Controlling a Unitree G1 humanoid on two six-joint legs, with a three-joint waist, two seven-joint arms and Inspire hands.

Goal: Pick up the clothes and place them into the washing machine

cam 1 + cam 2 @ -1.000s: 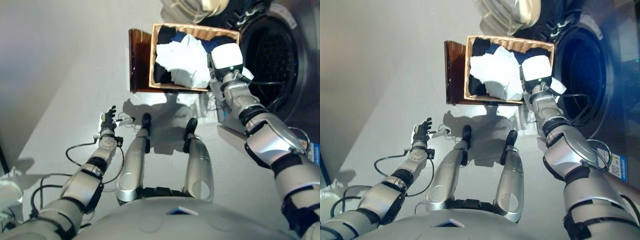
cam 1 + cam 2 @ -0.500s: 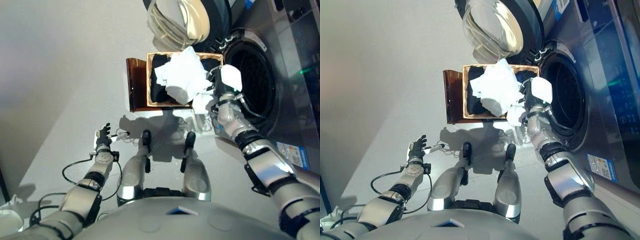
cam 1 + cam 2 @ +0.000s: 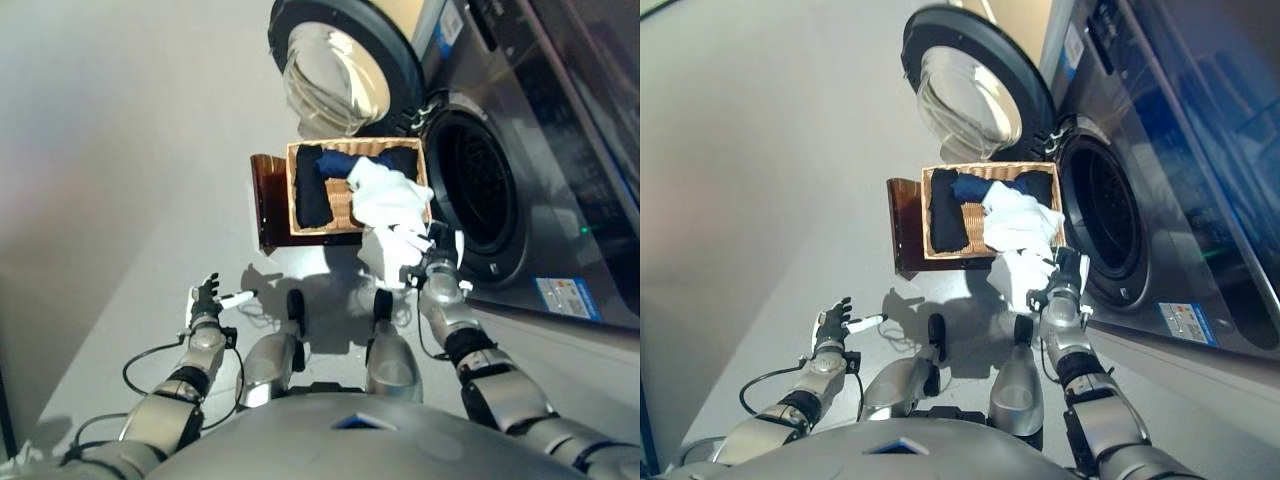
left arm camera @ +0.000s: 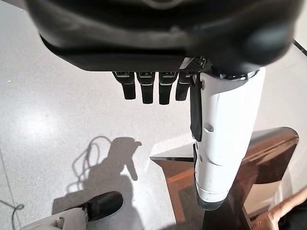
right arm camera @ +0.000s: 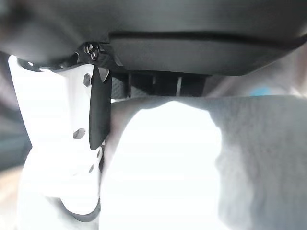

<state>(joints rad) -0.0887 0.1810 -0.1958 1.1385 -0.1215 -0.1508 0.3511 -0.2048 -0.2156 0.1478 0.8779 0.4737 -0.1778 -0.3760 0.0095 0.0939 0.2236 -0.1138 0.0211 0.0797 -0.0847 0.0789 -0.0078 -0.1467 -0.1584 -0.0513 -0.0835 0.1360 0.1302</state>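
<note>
White cloth (image 3: 388, 200) gripped by right hand (image 3: 1068, 283) at basket's (image 3: 939, 251) four o'clock, beside washer drum (image 3: 478, 185), left hand (image 3: 205, 298) held spread

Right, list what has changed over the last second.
The right hand has lifted the white garment out of the wicker basket and drawn it back toward the robot, beside the washer opening. The camera view shifted too. Dark clothes stayed in the basket; the left hand stayed open, idle.

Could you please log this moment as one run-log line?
right hand: shut on white cloth garment, lifted beside woven wicker basket | left hand: open, idle | dark clothes: in basket | washing machine drum: door open
</note>
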